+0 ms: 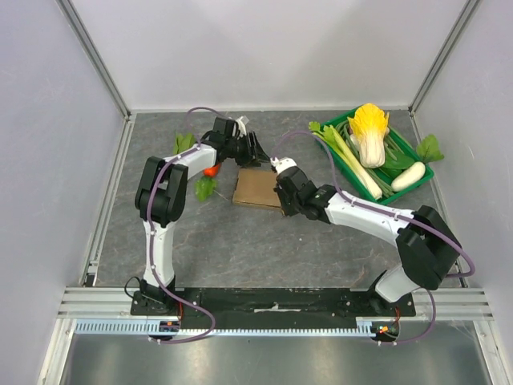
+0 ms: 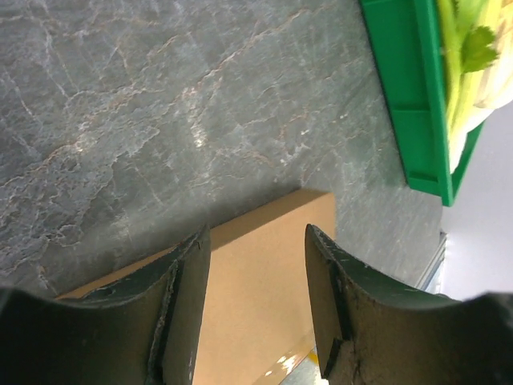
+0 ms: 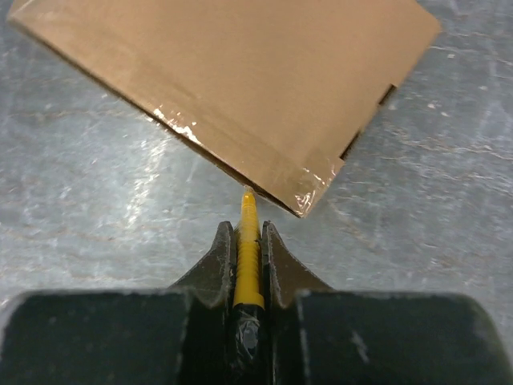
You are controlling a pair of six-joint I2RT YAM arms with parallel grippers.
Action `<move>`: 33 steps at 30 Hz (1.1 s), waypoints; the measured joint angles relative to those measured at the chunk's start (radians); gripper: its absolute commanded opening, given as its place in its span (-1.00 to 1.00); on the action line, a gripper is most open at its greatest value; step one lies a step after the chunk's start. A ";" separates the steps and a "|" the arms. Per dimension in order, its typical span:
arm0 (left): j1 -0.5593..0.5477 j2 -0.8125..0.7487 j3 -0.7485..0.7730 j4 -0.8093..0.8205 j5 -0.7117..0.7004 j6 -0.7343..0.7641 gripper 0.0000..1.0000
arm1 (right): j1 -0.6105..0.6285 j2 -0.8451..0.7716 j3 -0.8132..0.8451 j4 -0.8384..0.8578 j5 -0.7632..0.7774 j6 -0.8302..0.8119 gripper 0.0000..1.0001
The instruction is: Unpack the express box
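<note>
Two arms are at the express box (image 1: 256, 189). You'll find it flat on the surface (image 1: 240, 257), lid flap down, just past centre toward 12 o'clock in the top view.

Left jaws: apart, nothing between them. The top view puts them at the box's 12 o'clock edge. The left wrist view shows the cardboard under the gap. You can't tell from either view whether the fingers (image 2: 188, 305) touch the cardboard.

Right jaws: together, clamped on a yellow ridged tool (image 3: 248, 241). They sit at the box's 3 o'clock side in the top view. In the right wrist view the tool's tip points to 12 o'clock and sits right at the taped edge of the box, near its corner. Touching or just short of it, you can't call it from that picture. Glossy clear tape (image 3: 309, 180) runs along that edge, and slot cuts (image 3: 350, 147) show on the adjoining side.

Other items on your surface:
- A green crate (image 1: 401, 190) sits at 2 o'clock from the box, well apart.
- The crate holds a napa cabbage (image 1: 369, 132), long green stalks (image 1: 346, 156), a white radish (image 1: 409, 175) and a leafy green (image 1: 429, 148).
- Loose leaves (image 1: 206, 188) lie at 9 o'clock of the box, beside the left arm.
- A small red-orange item (image 1: 211, 170) is next to the leaves, partly hidden behind that arm.
</note>
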State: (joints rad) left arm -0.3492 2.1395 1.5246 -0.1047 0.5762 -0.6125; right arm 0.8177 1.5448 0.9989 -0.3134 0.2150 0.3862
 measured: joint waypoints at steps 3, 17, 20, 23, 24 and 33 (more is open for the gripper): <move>-0.007 0.018 0.004 -0.026 -0.026 0.026 0.11 | -0.032 0.000 -0.001 -0.001 0.027 0.011 -1.00; 0.000 -0.051 -0.175 -0.017 -0.049 0.091 -0.15 | -0.154 0.040 0.032 0.009 0.061 0.043 -1.00; 0.002 -0.114 -0.254 -0.023 -0.048 0.091 -0.17 | -0.184 0.074 0.067 0.016 0.053 0.047 -1.00; 0.000 -0.168 -0.330 -0.026 -0.031 0.090 -0.17 | -0.202 0.092 0.084 0.026 0.048 0.049 -1.00; 0.000 -0.185 -0.354 -0.027 -0.025 0.090 -0.19 | -0.206 0.094 0.087 0.034 0.043 0.050 -1.00; -0.006 -0.256 -0.443 -0.049 -0.013 0.078 -0.58 | -0.227 0.103 0.091 0.069 -0.027 0.060 -1.00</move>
State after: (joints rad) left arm -0.3550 1.8839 1.0813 -0.1535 0.5636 -0.5343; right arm 0.5903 1.6474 1.0897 -0.2440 0.1879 0.4461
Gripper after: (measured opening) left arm 0.281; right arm 0.130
